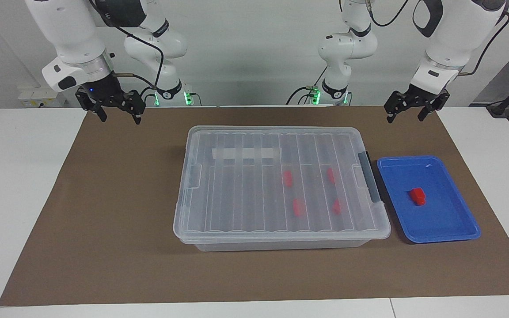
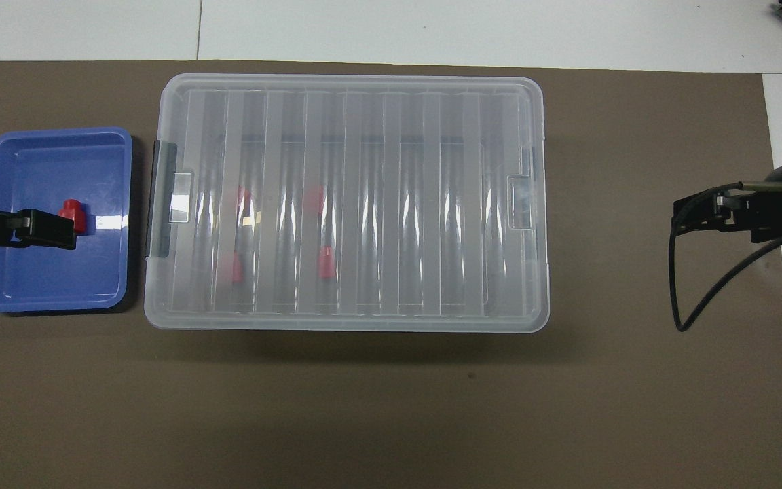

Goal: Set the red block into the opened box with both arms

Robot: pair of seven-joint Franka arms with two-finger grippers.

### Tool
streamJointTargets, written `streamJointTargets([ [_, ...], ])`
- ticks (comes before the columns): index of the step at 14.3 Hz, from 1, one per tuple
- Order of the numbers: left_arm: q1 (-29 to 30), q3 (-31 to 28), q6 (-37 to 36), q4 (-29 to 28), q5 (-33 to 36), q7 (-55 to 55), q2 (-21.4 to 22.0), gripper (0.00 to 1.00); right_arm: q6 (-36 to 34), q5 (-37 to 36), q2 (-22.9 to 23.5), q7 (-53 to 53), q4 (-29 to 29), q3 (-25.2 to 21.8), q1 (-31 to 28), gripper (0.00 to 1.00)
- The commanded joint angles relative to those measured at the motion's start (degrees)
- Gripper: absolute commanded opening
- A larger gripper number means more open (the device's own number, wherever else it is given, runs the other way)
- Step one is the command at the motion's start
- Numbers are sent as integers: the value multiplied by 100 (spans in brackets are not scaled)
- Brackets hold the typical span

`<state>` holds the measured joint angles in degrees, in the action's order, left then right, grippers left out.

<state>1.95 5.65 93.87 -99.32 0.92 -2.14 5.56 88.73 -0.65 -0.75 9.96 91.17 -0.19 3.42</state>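
Facing view: both pincers – left pincer, right pincer – spread, empty, above mat's robot-side edge; box lidded.

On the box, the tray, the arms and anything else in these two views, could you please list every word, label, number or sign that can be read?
None can be read.
White tape strip on the lid of the box: blank, no writing.
Dark band on the right arm: a pale mark, too small to read.
Blue tray and red block: no markings visible.
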Motion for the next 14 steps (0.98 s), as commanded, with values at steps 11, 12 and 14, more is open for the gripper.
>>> streamJointTargets([
  [11,24,-11,-61,-61,-39,-32,76,100,1347,100,-57,383,866,89,299,100],
  [12,24,-11,-61,-61,-39,-32,76,100,1427,92,4,453,902,89,369,100],
  [14,24,-11,-53,-61,-39,-32,76,100,1611,92,162,690,928,89,519,100],
])
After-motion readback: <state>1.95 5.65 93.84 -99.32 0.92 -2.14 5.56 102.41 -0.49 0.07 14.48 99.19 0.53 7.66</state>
